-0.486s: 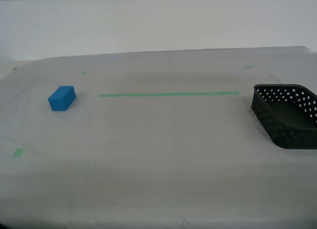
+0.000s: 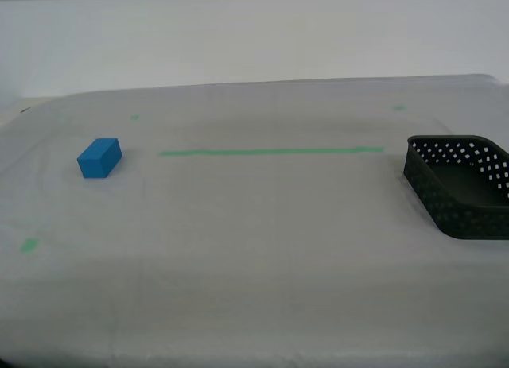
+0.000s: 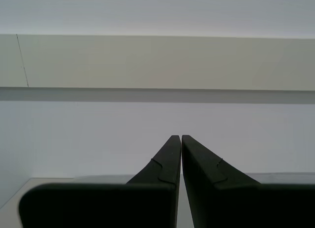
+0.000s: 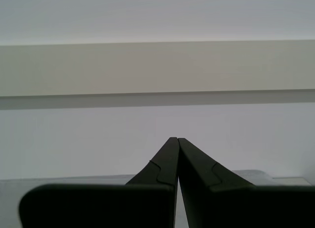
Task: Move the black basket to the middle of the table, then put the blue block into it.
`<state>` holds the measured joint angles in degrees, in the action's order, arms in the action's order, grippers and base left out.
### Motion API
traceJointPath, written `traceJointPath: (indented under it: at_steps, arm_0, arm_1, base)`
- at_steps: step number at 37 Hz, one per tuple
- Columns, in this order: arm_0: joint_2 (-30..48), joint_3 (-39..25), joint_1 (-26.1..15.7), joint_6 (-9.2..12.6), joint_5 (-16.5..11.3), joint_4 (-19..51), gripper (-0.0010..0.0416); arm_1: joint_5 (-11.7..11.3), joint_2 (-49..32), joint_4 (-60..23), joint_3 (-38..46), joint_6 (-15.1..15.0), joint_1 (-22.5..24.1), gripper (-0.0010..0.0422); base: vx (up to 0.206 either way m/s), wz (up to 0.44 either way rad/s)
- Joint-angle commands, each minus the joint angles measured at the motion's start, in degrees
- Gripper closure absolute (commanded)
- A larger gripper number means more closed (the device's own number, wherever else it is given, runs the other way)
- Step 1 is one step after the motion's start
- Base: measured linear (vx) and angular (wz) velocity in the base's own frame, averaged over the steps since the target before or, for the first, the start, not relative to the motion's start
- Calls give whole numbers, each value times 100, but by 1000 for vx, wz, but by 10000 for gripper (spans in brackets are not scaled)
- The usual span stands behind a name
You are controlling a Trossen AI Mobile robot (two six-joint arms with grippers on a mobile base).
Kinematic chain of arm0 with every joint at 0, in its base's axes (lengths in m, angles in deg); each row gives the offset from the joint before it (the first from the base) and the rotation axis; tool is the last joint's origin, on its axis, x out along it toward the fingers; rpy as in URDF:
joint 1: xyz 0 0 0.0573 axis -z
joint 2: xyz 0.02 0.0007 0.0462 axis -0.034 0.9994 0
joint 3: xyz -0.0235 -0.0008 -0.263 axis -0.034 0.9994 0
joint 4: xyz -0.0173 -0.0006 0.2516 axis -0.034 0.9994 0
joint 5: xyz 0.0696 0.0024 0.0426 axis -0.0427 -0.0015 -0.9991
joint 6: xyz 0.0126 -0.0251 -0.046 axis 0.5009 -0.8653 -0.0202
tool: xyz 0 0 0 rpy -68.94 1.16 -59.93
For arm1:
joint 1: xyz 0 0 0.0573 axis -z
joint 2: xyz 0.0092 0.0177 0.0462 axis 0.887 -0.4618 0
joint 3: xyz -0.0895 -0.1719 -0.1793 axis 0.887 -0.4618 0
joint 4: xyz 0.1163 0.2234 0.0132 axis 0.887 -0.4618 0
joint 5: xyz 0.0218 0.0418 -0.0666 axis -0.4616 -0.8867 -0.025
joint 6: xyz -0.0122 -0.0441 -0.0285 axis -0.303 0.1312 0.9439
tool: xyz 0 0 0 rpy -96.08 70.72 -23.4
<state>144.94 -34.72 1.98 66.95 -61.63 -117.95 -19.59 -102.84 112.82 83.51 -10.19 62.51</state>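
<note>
The black basket [image 2: 460, 187] has hole-perforated walls and rounded corners.

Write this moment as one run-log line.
black basket: exterior view's right, empty | blue block: exterior view's left | first gripper, second gripper: shut

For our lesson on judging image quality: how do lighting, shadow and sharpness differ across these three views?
Exterior view: soft, even light, slightly blurry; the blue block and black basket cast only faint shadows on the table, and the basket is cut by the frame edge. Both wrist views: my first gripper and my second gripper are dark, featureless silhouettes against a bright wall.
</note>
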Motion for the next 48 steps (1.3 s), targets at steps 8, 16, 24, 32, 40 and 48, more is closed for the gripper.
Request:
traceJointPath:
  at_steps: [8, 16, 24, 32, 40, 48]
  arm_0:
    - [-2, -4, -2, -2, -4, -22, 406]
    - [-2, -4, -4, -2, -4, -22, 406]
    - [-2, -4, -2, -2, -4, -22, 406]
    - [-4, -4, -2, 0, -4, 20, 406]
    - [-50, -424, -4, 0, -4, 1038, 406]
    - [-50, -1132, -4, 2, -4, 2551, 406]
  arm_1:
    - [-4, 2, 22, 2, -9, 2, 412]
    - [-4, 2, 22, 2, -7, 2, 412]
    - [-4, 2, 22, 2, -9, 2, 412]
    - [-4, 2, 22, 2, -9, 0, 412]
    - [-4, 2, 24, 2, -9, 0, 412]
    - [-4, 2, 24, 2, -9, 2, 412]
  base:
    - [0, 0]
    - [0, 0]
    - [0, 0]
    - [0, 0]
    - [0, 0]
    - [0, 0]
